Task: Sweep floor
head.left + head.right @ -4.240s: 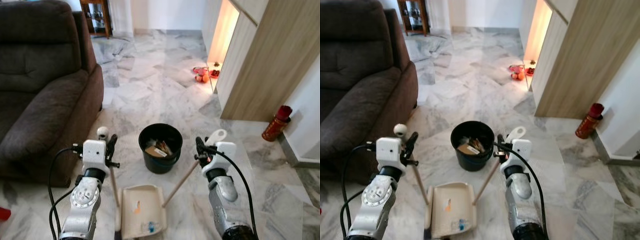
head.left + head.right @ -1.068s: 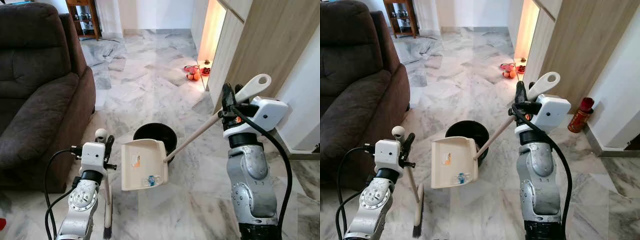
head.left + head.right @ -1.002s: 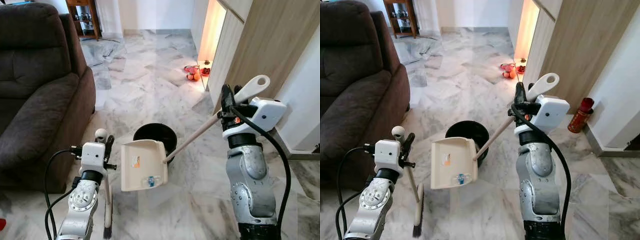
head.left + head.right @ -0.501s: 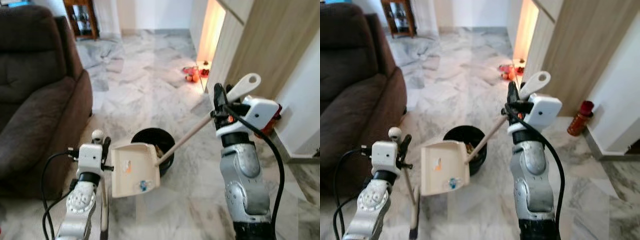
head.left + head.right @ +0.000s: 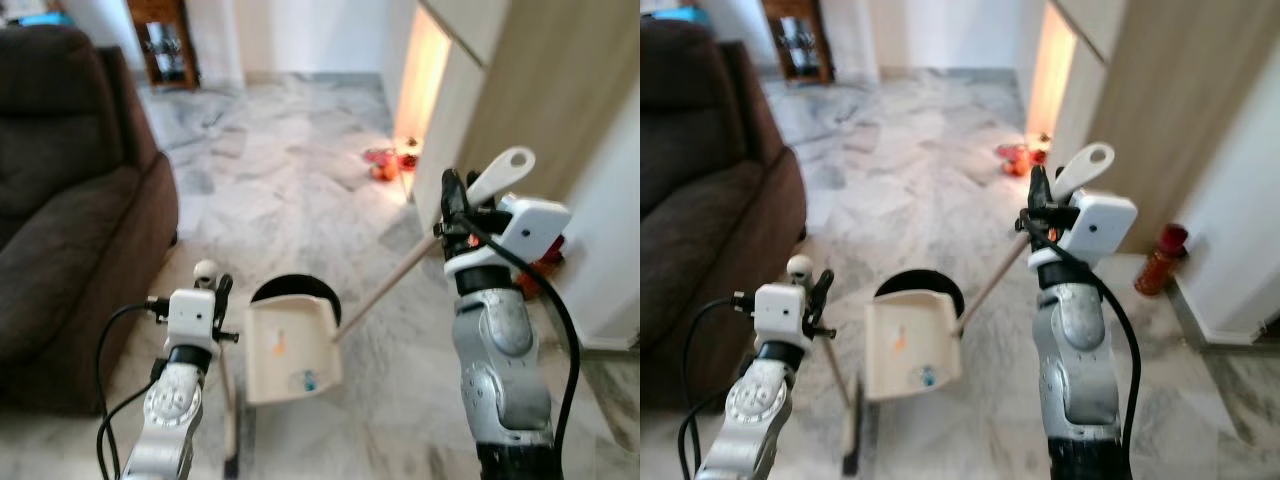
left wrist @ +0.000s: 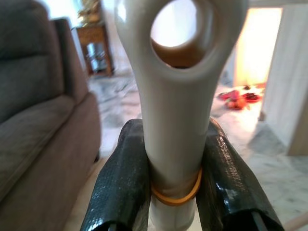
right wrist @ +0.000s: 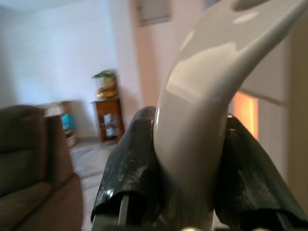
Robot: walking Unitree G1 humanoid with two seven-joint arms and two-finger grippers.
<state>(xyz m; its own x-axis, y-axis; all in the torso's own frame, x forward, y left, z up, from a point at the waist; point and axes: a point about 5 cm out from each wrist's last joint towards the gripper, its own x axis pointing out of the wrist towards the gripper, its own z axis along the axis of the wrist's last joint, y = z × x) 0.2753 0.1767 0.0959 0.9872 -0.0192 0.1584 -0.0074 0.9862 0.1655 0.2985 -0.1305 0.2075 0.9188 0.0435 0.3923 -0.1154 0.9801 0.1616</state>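
My right gripper (image 5: 447,205) is raised at chest height, shut on the cream handle of the dustpan (image 5: 292,350). The pan hangs tilted in front of the black bin (image 5: 296,293), covering most of its opening, with an orange scrap and a blue-white scrap on its tray. My left gripper (image 5: 220,300) is low on the left, shut on the broom handle (image 5: 229,400), whose brush end rests on the floor. In the left wrist view the black fingers (image 6: 122,183) clamp the broom's looped handle top (image 6: 175,82). In the right wrist view the fingers (image 7: 132,168) clamp the dustpan handle (image 7: 197,125).
A dark brown sofa (image 5: 60,210) fills the left side. Wooden cabinets (image 5: 520,90) stand on the right, with a red fire extinguisher (image 5: 1161,254) by the wall. Red and orange small items (image 5: 385,162) lie beside the cabinet. Marble floor (image 5: 290,170) stretches ahead to a wooden shelf (image 5: 165,45).
The view has shifted and blurred, so the camera has moved. The dustpan has stayed lifted and now hangs more directly over the bin. Both grips are unchanged.
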